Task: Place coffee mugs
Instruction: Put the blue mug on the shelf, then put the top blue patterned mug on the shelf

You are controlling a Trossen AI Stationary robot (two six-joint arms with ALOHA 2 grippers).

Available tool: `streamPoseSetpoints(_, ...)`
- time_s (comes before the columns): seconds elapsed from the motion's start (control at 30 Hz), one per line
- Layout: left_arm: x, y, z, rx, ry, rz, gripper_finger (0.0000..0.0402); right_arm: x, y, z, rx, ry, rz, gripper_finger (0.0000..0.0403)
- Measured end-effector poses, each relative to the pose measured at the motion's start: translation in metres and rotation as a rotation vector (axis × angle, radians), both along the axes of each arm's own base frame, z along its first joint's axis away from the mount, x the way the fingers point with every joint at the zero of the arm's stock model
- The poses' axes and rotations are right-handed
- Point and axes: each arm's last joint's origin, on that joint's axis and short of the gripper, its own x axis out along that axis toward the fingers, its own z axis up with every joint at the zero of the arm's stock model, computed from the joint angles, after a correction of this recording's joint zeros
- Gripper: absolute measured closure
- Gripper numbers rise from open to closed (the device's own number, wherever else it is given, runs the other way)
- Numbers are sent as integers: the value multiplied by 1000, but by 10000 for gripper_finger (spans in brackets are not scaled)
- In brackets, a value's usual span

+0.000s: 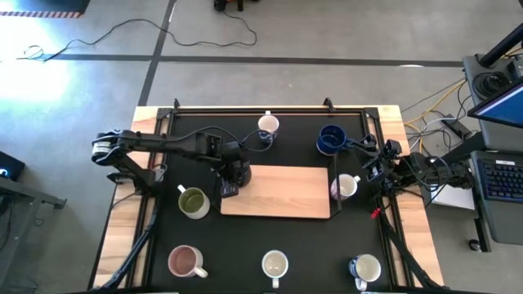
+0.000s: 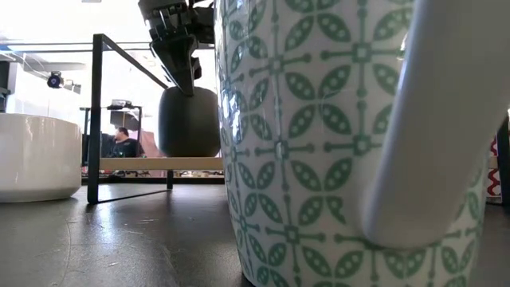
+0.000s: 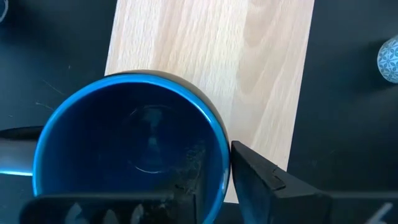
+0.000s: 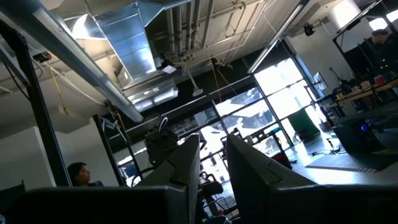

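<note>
A mug, blue inside and dark outside (image 3: 137, 143), stands upright on the left end of the light wooden board (image 1: 278, 192); in the low view its base (image 2: 189, 119) rests on the board (image 2: 159, 163). My left gripper (image 3: 214, 180) is above it, pointing steeply down, open, with one finger inside the mug and one outside. In the high view the gripper (image 1: 231, 181) hides the mug. My right gripper (image 4: 212, 146) waits at the table's right edge (image 1: 372, 163), pointing upward, open, with nothing between its fingers. My left gripper straddles the mug's wall (image 3: 219, 163) from above, one finger in the hollow and the outer finger (image 3: 261, 180) beside the rim. A thin gap shows at the outer finger. I cannot tell whether the inner finger touches the wall.
Other mugs stand around the board: white (image 1: 268, 125) and blue (image 1: 331, 139) at the far side, one (image 1: 345, 186) off the board's right end, olive green (image 1: 194, 202) at its left, and pink (image 1: 185, 261) and two white (image 1: 274, 265) (image 1: 367, 268) near the front.
</note>
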Motion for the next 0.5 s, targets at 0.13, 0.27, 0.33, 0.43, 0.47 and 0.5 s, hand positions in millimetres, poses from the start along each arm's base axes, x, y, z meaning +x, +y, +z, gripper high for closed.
streamPoseSetpoints(0.13,-1,0,6,3,-24,1,331,0,0,0,0,0,0,335)
streamPoseSetpoints(0.27,-1,0,19,8,-67,1,328,0,0,0,0,0,0,335)
streamPoseSetpoints(0.33,1,0,25,20,-86,-1,328,0,0,0,0,0,0,335)
streamPoseSetpoints(0.43,3,2,33,83,-115,-14,328,0,0,0,0,0,0,335)
streamPoseSetpoints(0.47,4,2,34,106,-120,-17,328,0,0,0,0,0,0,335)
streamPoseSetpoints(0.5,4,3,34,120,-121,-23,328,0,0,0,0,0,0,335)
